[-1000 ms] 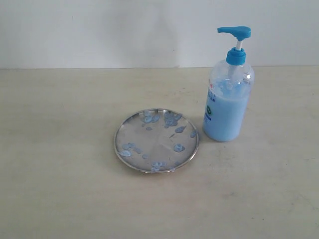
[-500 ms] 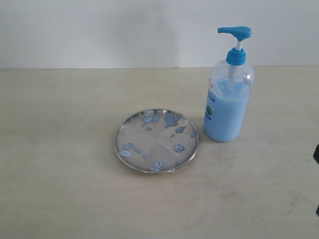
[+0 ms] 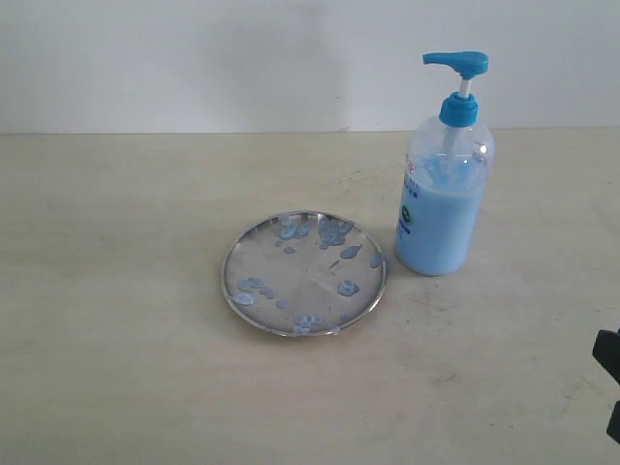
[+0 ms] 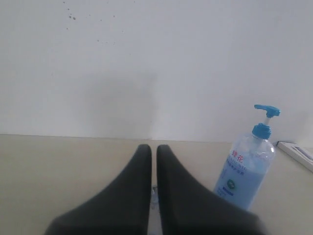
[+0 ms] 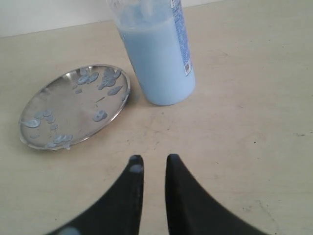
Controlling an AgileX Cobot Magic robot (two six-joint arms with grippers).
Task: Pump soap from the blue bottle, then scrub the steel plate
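In the exterior view, the beige table (image 3: 116, 368) carries the steel plate (image 3: 300, 262) at centre frame, with the blue bottle (image 3: 441, 213) upright just right of its rim. The left gripper (image 4: 153, 152) and right gripper (image 5: 151, 161) are each closed and empty. Soap (image 3: 347, 288) blobs dot the plate.

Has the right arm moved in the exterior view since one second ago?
Yes. The right arm has come in from the right edge of the exterior view, moving left toward the bottle, which has not shifted.
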